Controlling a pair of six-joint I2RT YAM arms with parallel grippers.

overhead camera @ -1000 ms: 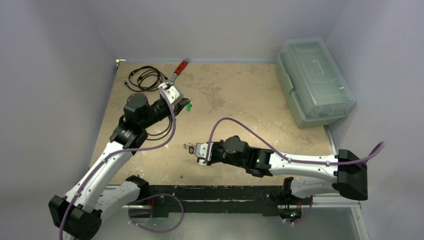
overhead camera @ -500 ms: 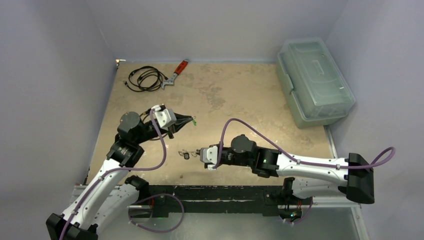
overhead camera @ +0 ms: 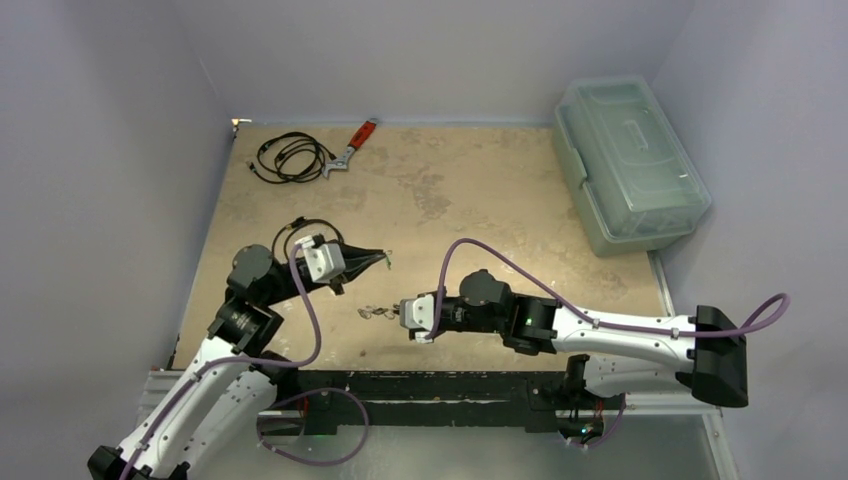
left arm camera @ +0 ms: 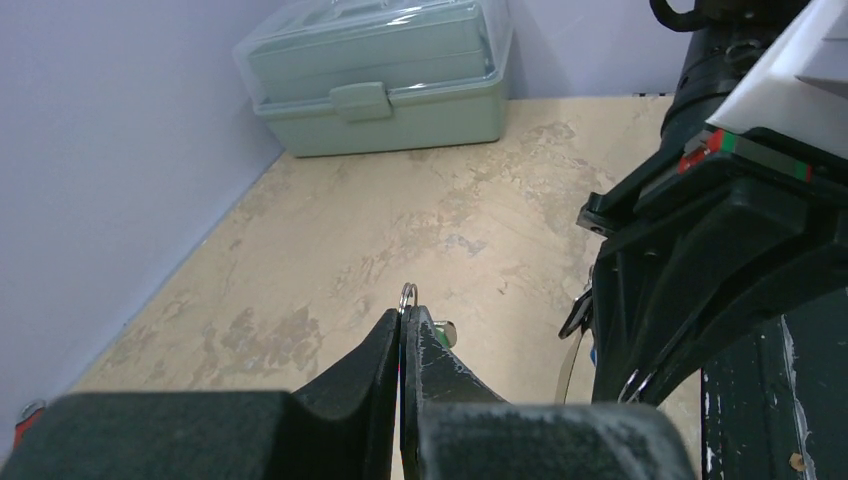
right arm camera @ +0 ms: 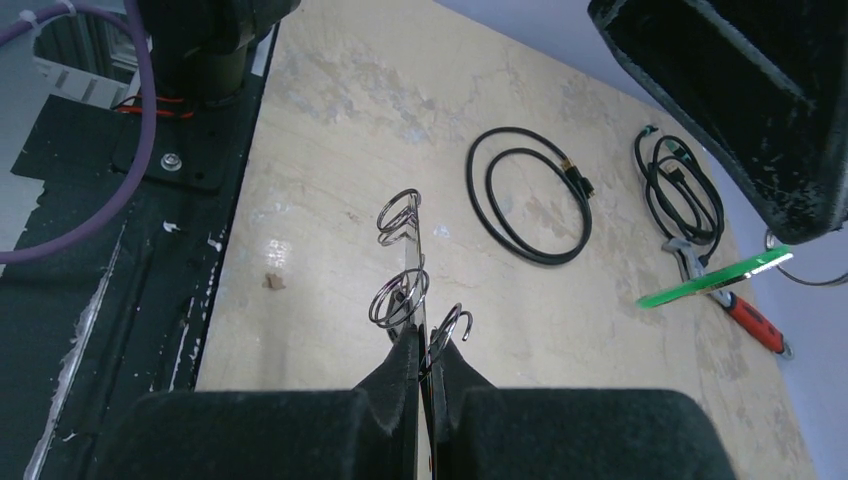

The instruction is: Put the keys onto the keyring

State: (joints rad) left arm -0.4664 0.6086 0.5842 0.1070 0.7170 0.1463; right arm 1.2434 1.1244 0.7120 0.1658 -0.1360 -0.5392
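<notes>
My left gripper (overhead camera: 383, 256) (left arm camera: 405, 315) is shut on the green key. Its small split ring (left arm camera: 408, 293) pokes out past the fingertips and a bit of the green tag (left arm camera: 444, 336) (right arm camera: 715, 281) shows beside them. My right gripper (overhead camera: 398, 312) (right arm camera: 424, 345) is shut on the keyring (right arm camera: 415, 262), which shows edge-on as a thin bright strip with small wire rings (right arm camera: 398, 297) along it. In the left wrist view the keyring (left arm camera: 568, 365) hangs under the right gripper with a dark key (left arm camera: 577, 315) on it. The two grippers' tips are a short way apart.
A pale green toolbox with a clear lid (overhead camera: 630, 165) (left arm camera: 380, 80) stands at the far right. A red-handled wrench (overhead camera: 352, 148) (right arm camera: 745, 315) and coiled black cables (overhead camera: 290, 158) (right arm camera: 530, 195) lie at the far left. The walls close in the table on the left and far sides.
My left gripper has come from the far left towards the near edge with the green key, closer to my right gripper. The right gripper shifted slightly towards the near edge.
</notes>
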